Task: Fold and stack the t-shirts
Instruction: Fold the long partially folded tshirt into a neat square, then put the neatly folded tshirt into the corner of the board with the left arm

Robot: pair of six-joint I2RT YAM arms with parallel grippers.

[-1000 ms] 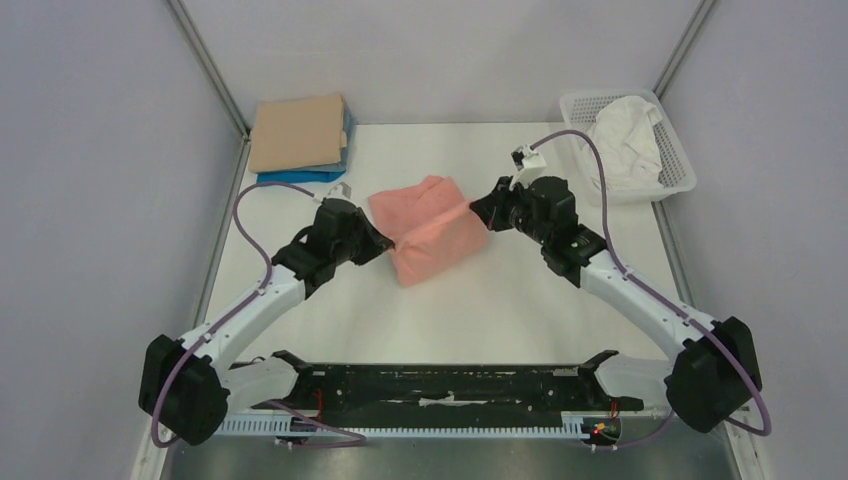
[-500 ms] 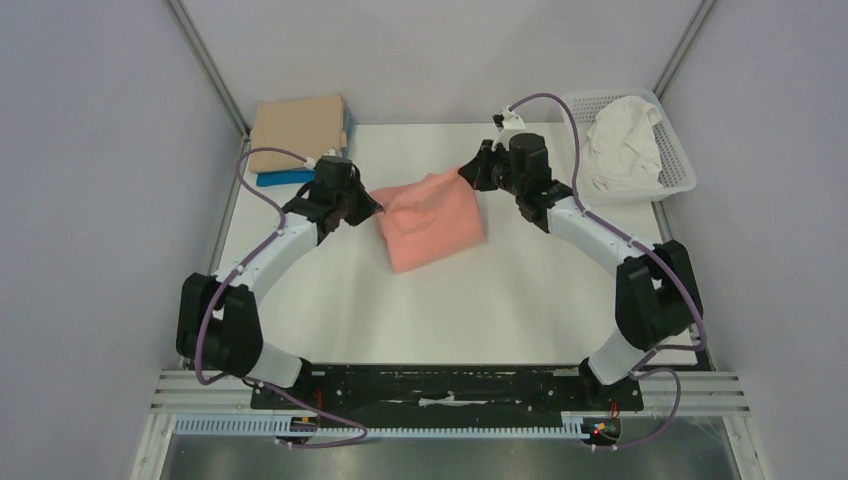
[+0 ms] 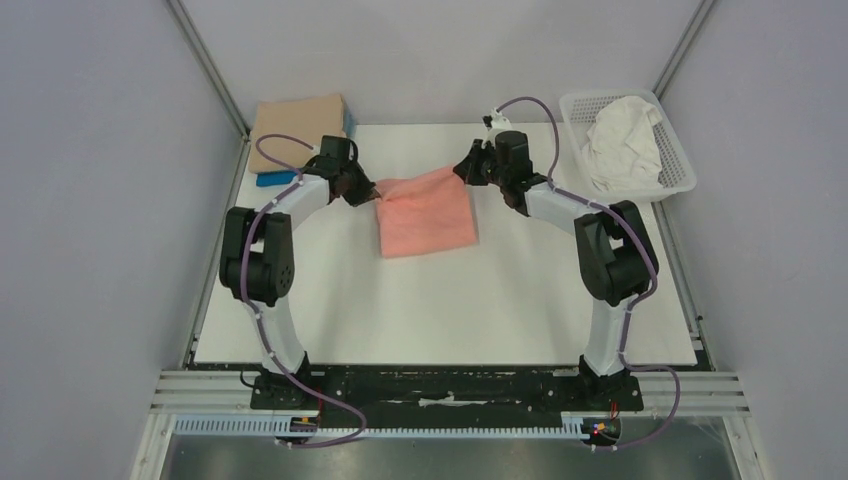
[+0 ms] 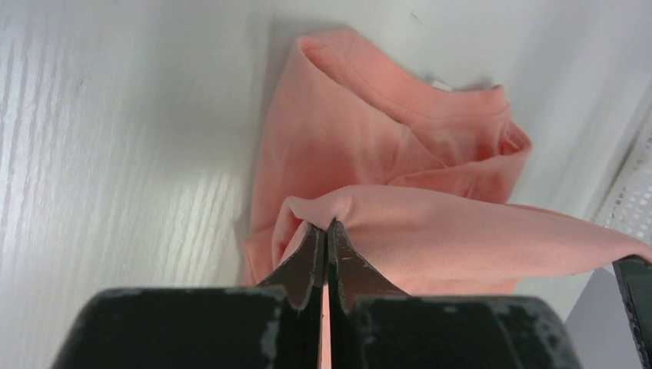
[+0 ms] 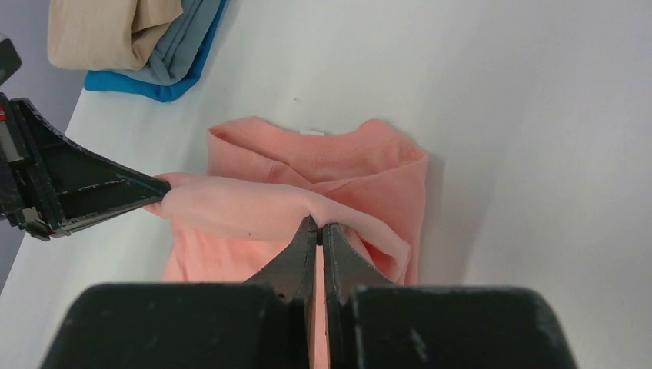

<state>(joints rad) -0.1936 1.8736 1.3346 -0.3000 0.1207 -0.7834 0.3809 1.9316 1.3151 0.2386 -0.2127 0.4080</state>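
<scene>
The salmon-pink t-shirt lies partly folded at the table's far middle. My left gripper is shut on its far left corner, and my right gripper is shut on its far right corner. The edge between them is held stretched. In the left wrist view the left gripper pinches a fold of the pink shirt. In the right wrist view the right gripper pinches the pink cloth above the collar part. The tan t-shirt lies on the blue one at the far left. The white t-shirt is crumpled in the basket.
The white lattice basket stands at the far right corner. The tan and blue stack shows at the upper left of the right wrist view. Metal frame posts rise at both far corners. The white table stretches towards me.
Both grippers have moved away from me towards the far edge, carrying the pink shirt's edge over itself. The shirt now lies flatter and farther back.
</scene>
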